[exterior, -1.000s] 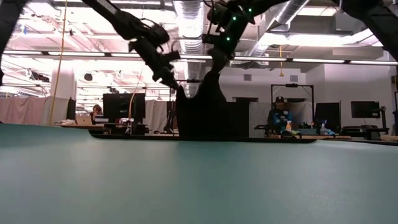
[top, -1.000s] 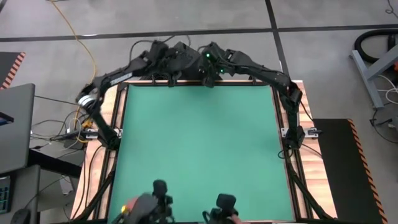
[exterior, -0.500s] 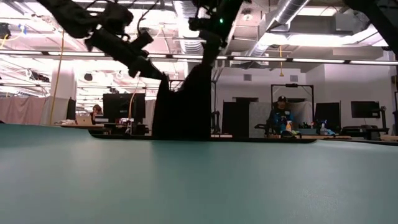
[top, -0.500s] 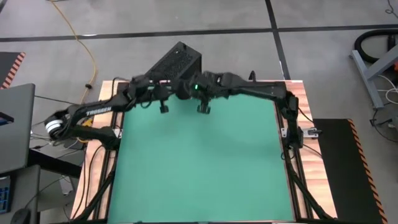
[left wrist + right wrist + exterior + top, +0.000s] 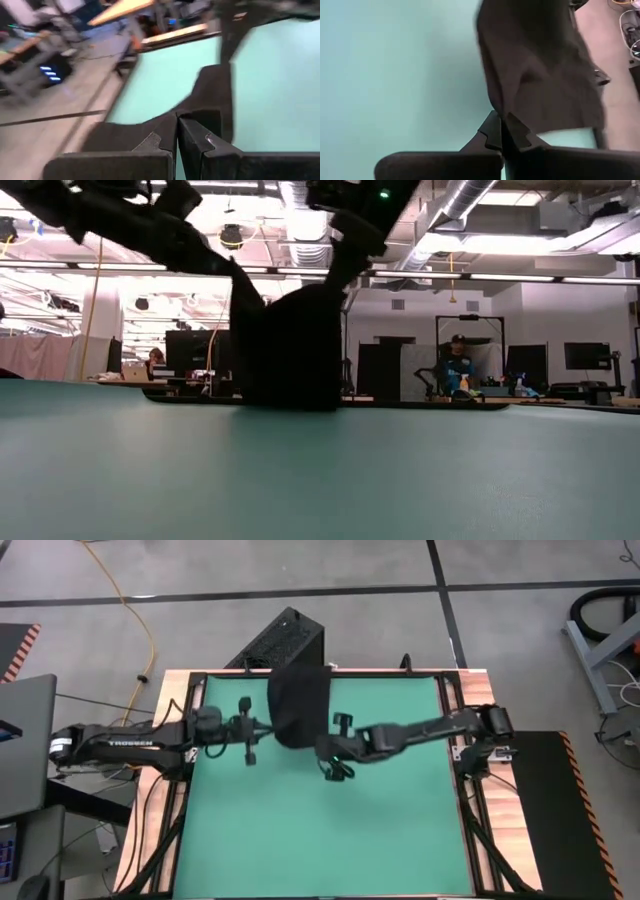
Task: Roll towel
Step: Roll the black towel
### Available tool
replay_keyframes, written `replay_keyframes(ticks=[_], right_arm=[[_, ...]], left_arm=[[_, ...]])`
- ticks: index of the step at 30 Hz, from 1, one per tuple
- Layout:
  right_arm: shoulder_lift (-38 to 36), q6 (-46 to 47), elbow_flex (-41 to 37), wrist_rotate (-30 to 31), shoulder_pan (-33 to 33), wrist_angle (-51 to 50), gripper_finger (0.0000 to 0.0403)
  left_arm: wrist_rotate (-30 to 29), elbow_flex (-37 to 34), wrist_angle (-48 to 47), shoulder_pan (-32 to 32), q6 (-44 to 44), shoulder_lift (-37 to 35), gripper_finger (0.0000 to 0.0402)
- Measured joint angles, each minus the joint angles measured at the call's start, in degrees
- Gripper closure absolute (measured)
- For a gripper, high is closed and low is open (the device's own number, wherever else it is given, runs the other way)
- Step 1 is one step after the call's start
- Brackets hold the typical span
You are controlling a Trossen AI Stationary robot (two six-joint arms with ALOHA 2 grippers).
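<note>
The black towel [image 5: 300, 705] hangs over the far part of the green mat [image 5: 320, 830], stretched between my two grippers. My left gripper [image 5: 268, 728] is shut on its corner toward the table's left. My right gripper [image 5: 325, 743] is shut on the corner toward the table's right. In the low view the towel [image 5: 290, 350] hangs like a curtain, and its lower edge [image 5: 290, 406] comes down to the mat near the far edge. Whether that edge touches the mat I cannot tell. My left gripper pinches the towel's upper left corner [image 5: 200, 107] between its two fingers, coming nearly level from the table's left. The cloth hangs below and beyond the fingers. My right gripper pinches the upper right corner [image 5: 520, 107] between its two fingers, slanting down from the table's right. The towel's top edge sags a little between the two holds.
A black box [image 5: 285, 640] stands on the floor just beyond the table's far edge. The table's wooden rim [image 5: 180, 790] frames the mat, whose middle and near part lie bare. In the low view a person [image 5: 452, 365] sits at a desk in the room behind.
Both grippers have come from beyond the table's far edge toward its middle, the right one also a little down, both staying shut on the towel. The towel has travelled with them from behind the far edge to over the far part of the mat, and has spread wider between the holds.
</note>
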Motion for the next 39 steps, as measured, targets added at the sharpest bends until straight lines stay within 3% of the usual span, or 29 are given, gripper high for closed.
replay_keyframes(ticks=[3, 8, 19, 28, 39], right_arm=[[-2.76, 3.9, -7.41, 2.37, 2.98, 6.55, 0.0396], [-3.68, 9.04, -15.35, 3.9, 6.94, 13.63, 0.0396], [-2.0, 13.34, -19.33, 5.4, 12.39, 20.4, 0.0396], [-2.02, 19.65, -21.19, 7.09, 17.02, 23.45, 0.0396], [-1.93, 29.24, -27.94, 8.14, 21.4, 30.19, 0.0395]], left_arm=[[-2.37, -1.94, 0.37, -6.51, -2.69, -0.36, 0.0401], [-11.27, -4.69, 0.77, -16.4, -7.68, 1.7, 0.0401], [-22.85, -7.5, 8.06, -32.88, -20.89, 13.68, 0.0401], [-33.34, -7.48, 14.71, -41.64, -27.56, 25.21, 0.0401], [-35.55, -7.48, 21.07, -46.55, -34.24, 33.07, 0.0401]])
